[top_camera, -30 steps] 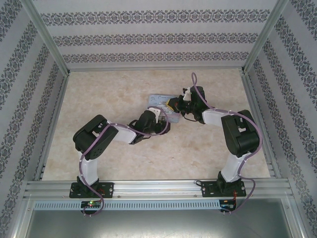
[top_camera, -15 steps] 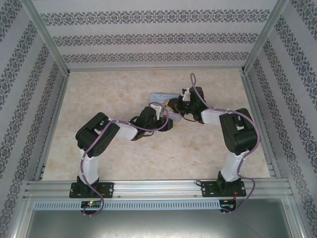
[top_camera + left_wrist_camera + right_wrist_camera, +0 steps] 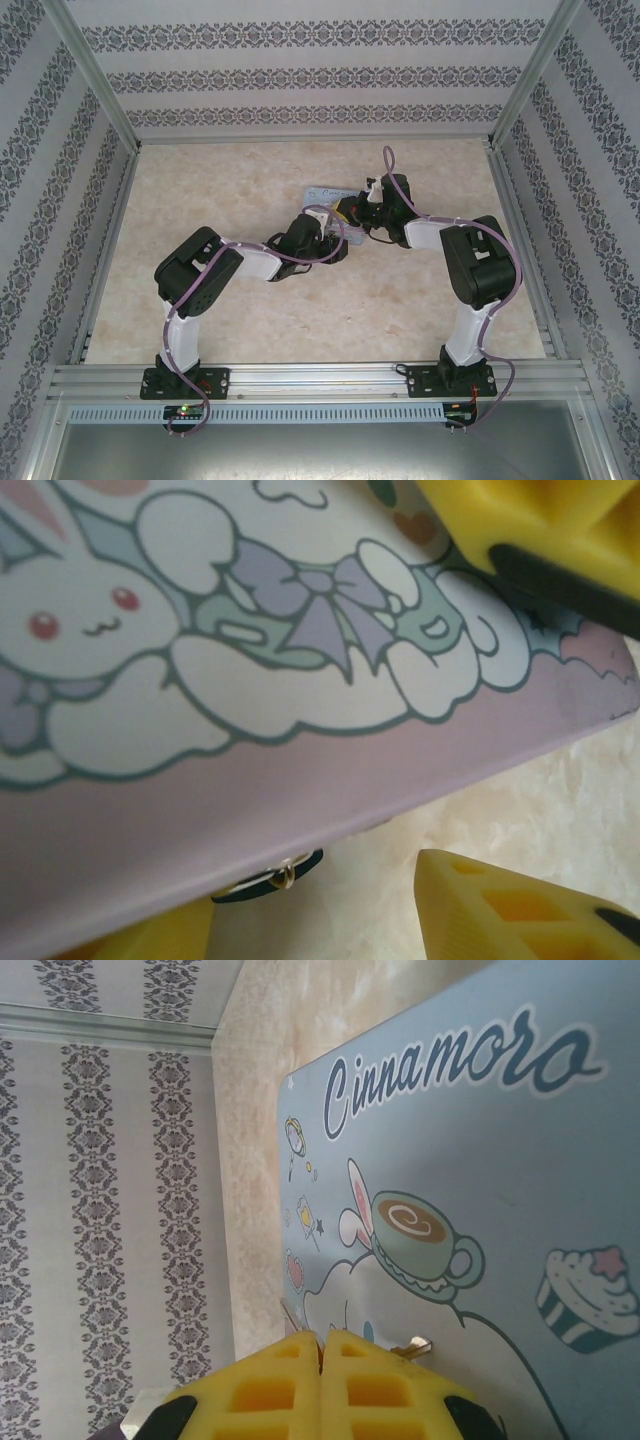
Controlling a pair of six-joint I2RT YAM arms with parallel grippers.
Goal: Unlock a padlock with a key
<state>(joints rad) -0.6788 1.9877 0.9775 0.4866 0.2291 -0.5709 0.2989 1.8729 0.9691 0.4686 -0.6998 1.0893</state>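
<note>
place: lab-style robot test cell | frame: aluminium-profile frame [image 3: 320, 378] boxing a marble-look desk [image 3: 220, 310] | walls: damask-patterned panels [image 3: 300, 75] on three sides | rig: left arm [image 3: 190, 290], right arm [image 3: 480, 270] bolted to front rail

The left arm [image 3: 195, 290] rises from its base, folds at a high elbow and runs its forearm low to the right, toward the middle. The left hand [image 3: 328, 232] is spread wide: in the wrist view its yellow fingers [image 3: 510, 910] stand well apart. The right arm [image 3: 478, 280] mirrors it, forearm reaching left and away. The right hand [image 3: 352, 210] has its fingers [image 3: 270, 1395] pressed flat together, no gap between them. The two hands sit close to each other.
</note>
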